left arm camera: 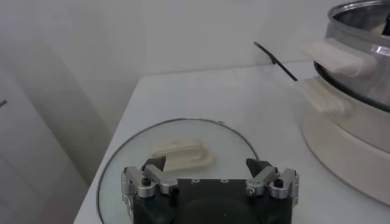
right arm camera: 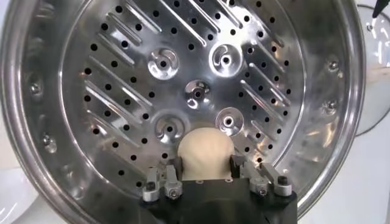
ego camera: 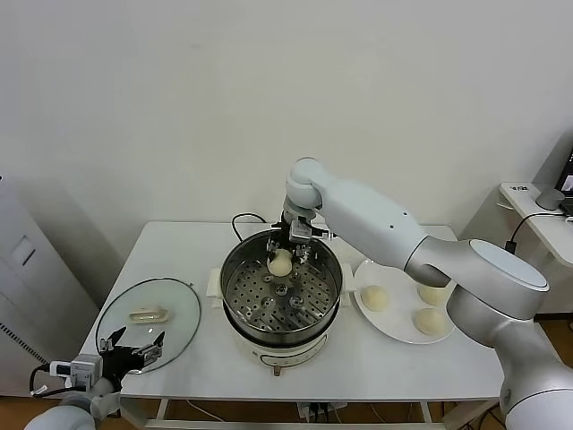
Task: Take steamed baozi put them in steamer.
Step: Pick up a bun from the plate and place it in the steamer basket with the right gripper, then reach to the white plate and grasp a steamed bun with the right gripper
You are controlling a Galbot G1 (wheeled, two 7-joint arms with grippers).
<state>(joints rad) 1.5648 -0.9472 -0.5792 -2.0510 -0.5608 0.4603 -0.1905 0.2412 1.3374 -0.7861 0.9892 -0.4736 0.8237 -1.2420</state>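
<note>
The steamer (ego camera: 235,269) stands mid-table, its perforated tray (right arm camera: 122,73) shiny. My right gripper (ego camera: 291,242) reaches down inside it at the far side. Its fingers (right arm camera: 174,169) are opening around one cream-white steamed baozi (ego camera: 280,262), pads at both sides of the bun (right arm camera: 205,152), which sits on the tray. Three more baozi (ego camera: 374,298) (ego camera: 431,294) (ego camera: 431,320) lie on the white plate (ego camera: 399,330) to the steamer's right. My left gripper (ego camera: 130,348) waits open at the near left corner, over the glass lid.
The glass lid (ego camera: 175,300) with its white handle (left arm camera: 183,152) lies flat on the table's left part, under my left gripper (left arm camera: 206,164). A black cable (ego camera: 240,218) runs behind the steamer. The steamer's white side handle (left arm camera: 338,55) juts toward the lid.
</note>
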